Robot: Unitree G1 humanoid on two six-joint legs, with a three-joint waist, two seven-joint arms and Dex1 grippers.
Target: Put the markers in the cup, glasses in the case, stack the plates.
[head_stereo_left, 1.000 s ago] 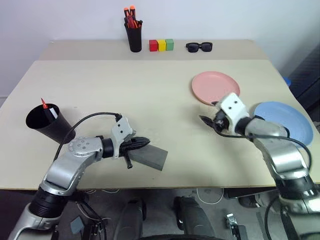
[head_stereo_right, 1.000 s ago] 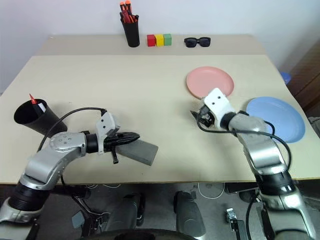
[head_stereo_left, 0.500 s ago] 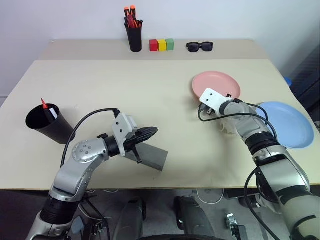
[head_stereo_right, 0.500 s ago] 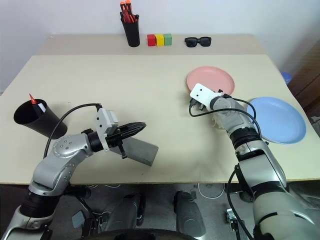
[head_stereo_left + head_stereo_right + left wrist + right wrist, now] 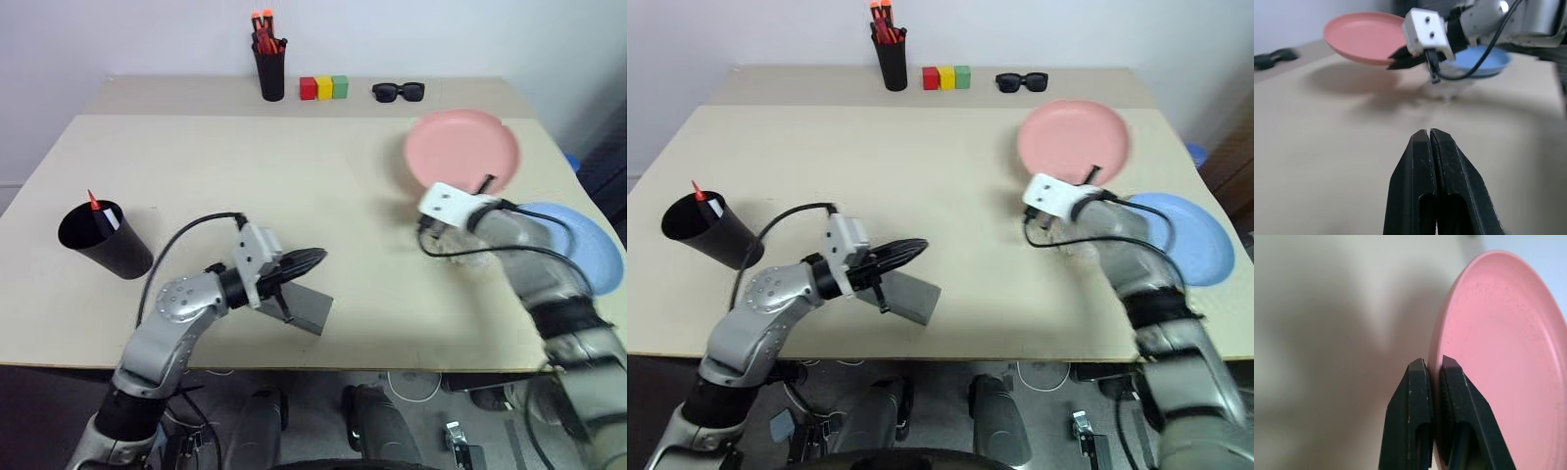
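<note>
Right gripper pinches pink plate rim | head view: plate airborne

2 plates, 1 cup holding 2 markers, 1 case, 1 pen holder, 3 blocks, 1 pair of sunglasses.

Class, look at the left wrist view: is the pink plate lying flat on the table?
No. The pink plate hangs above the table, pinched at its rim by the right end effector, with its shadow on the surface below.
</note>
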